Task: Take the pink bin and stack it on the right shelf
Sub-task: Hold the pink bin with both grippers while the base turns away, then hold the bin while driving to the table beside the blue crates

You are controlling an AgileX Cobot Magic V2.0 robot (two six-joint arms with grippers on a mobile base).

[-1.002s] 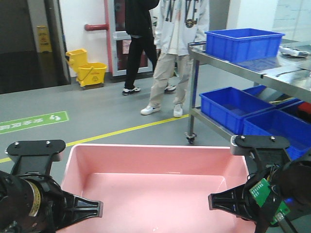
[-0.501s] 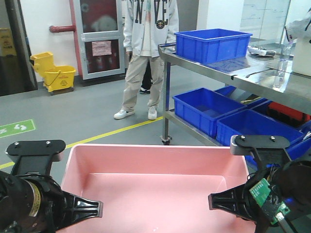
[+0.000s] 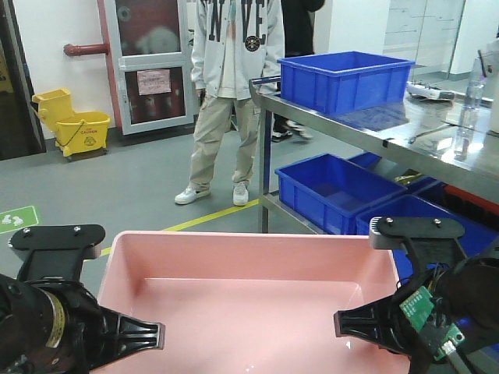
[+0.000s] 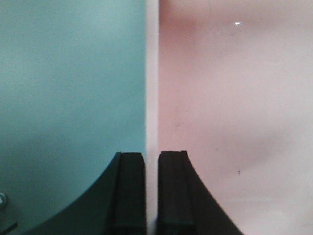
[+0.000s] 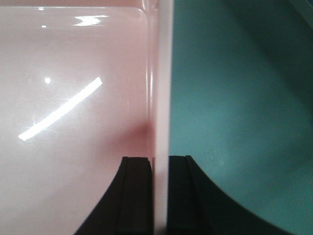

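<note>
Bin (image 3: 249,300) carried between both arms, off any surface, short of the shelf (image 3: 437,136) ahead at right. Left pincer (image 4: 151,157) pinching the bin's left wall, right pincer (image 5: 160,160) pinching the right wall. Best raised level, both sides together, above the deck's near edge, beside the blue crate (image 3: 343,78).

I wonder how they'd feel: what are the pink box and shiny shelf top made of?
The wide, shallow pale pink bin looks like smooth glossy plastic: light streaks glint inside. The grey shelf deck looks like polished metal, probably steel: it mirrors the blue plastic crate.
</note>
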